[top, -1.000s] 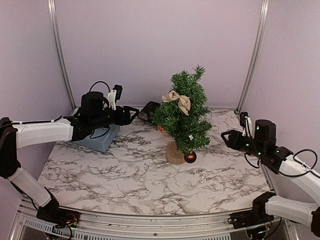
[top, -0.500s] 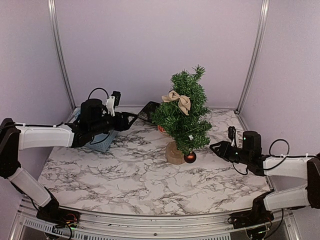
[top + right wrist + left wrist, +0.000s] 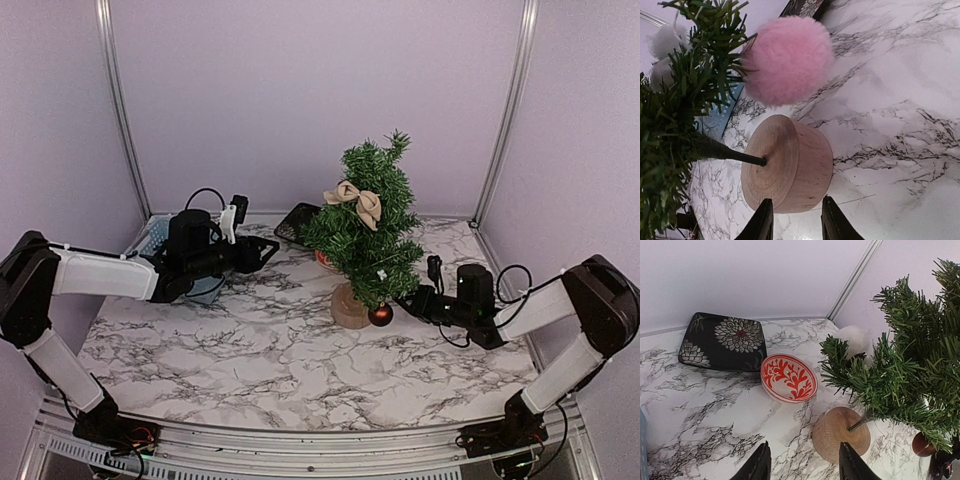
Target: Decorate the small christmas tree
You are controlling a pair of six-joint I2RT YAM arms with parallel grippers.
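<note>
Your right tool point(image 3: 406, 299) has dropped beside the stump point(image 3: 349, 306), left tool point(image 3: 262, 247) farther from the tree point(image 3: 368, 225), both half-open, empty; hold that stiff stump, since the light tree likely tips easily.

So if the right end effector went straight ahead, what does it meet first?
Probably the wooden stump base, centred beyond the right end effector in its wrist view. Overhead, the red bauble hangs near that line; depth unclear.
</note>
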